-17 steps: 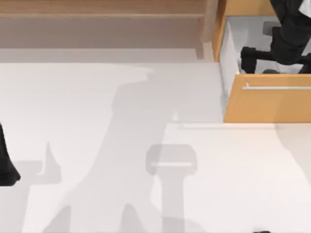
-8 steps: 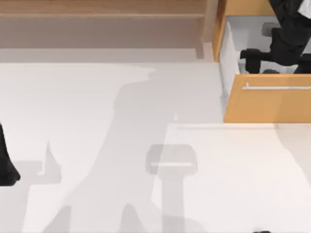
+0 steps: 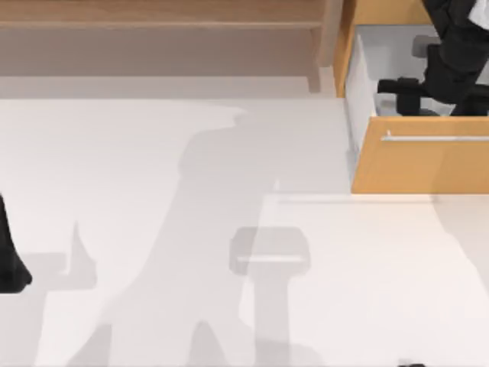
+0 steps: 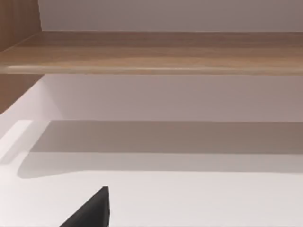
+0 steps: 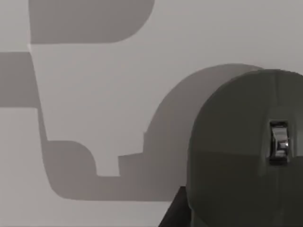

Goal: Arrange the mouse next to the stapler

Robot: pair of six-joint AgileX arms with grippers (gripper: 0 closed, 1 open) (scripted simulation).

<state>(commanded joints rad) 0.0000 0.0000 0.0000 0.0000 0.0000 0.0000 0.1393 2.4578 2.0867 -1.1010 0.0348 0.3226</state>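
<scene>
The mouse [image 5: 236, 161] looms close in the right wrist view, a dark grey dome with a shiny scroll wheel, lying on the pale drawer floor. My right gripper [image 3: 399, 95] reaches down into the open drawer at the table's far right, directly over where the mouse lies, so the arm hides the mouse in the top view. A black part of that gripper touches or nearly touches the mouse's side. The stapler is out of view. My left gripper [image 3: 11, 264] stays parked at the table's left edge.
The drawer has an orange front [image 3: 428, 160] with a silver handle and pale inner walls [image 3: 359, 84]. A wooden shelf [image 3: 153, 23] runs along the back of the white table [image 3: 153, 191]. A small dark sliver [image 3: 412, 365] sits at the front edge.
My right gripper has stayed in place inside the drawer, its fingers closing in over the mouse. The left arm has not moved.
</scene>
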